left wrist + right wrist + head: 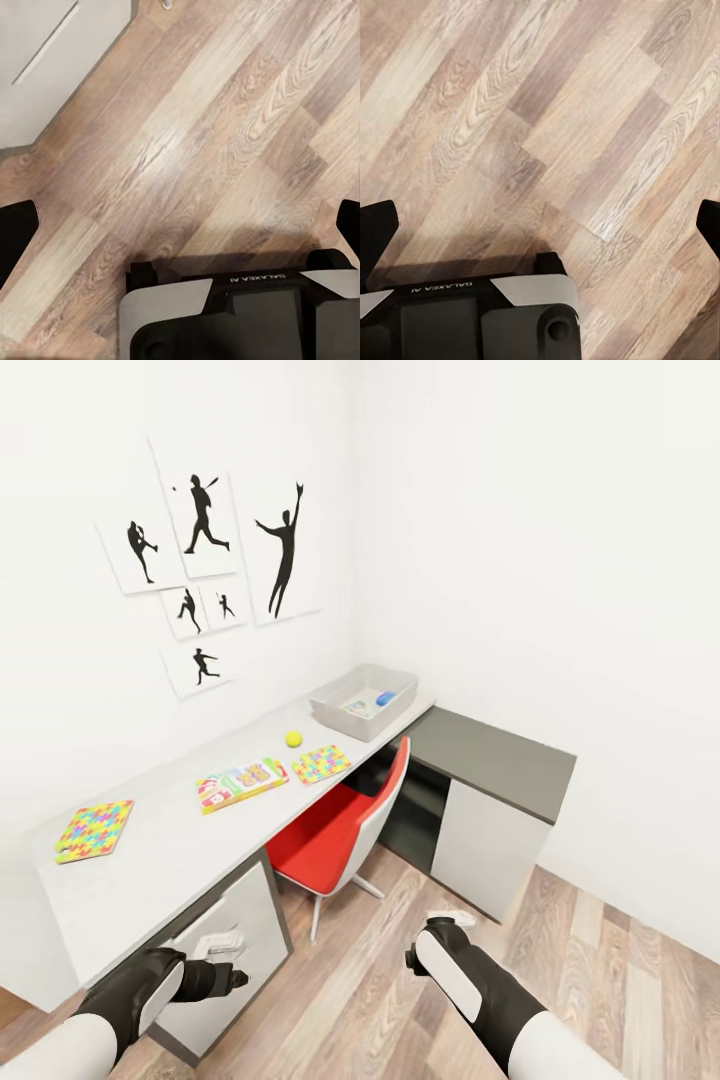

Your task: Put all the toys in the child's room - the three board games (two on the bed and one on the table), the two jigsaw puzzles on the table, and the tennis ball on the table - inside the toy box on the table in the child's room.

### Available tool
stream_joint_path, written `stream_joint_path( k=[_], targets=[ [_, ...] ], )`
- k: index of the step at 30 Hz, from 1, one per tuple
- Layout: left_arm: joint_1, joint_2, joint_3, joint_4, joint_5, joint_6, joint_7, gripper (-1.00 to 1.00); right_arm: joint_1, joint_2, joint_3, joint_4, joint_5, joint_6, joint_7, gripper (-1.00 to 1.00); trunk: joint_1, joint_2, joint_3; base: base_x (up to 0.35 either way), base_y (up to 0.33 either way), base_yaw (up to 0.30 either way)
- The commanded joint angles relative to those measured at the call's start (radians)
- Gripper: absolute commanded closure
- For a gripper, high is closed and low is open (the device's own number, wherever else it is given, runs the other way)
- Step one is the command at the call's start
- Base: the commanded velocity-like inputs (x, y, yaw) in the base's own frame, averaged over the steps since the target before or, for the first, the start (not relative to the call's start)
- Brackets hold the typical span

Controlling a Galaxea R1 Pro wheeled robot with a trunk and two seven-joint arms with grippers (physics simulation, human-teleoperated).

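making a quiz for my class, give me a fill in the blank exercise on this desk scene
1. The tennis ball lies on the table between the toy box and the ____ game box.
2. The chair tucked under the table has a ____ seat.
3. Both grippers, left and right, hang over the ____ floor.
4. ____ jigsaw puzzles lie on the table.

Missing words: SKIP-BO; red; wooden; two
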Motion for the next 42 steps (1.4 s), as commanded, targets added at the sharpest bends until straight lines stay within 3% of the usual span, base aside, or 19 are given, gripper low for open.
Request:
stream_joint_path(
  k=[1, 42],
  targets=[
    [-0.001, 0.001, -0.005, -0.001, 0.007, 0.005, 0.000, -1.00, -0.001, -0.001, 0.003, -0.001, -0.009, 0.001, -0.010, -1.00, 0.001, -0.002, -0.002, 0.002, 0.004, 0.272],
    [-0.001, 0.000, -0.004, -0.001, 0.007, 0.006, 0.000, -1.00, -0.001, -0.001, 0.003, -0.001, -0.009, 0.002, -0.008, -1.00, 0.001, -0.002, 0.017, 0.000, 0.000, 0.278]
  ],
)
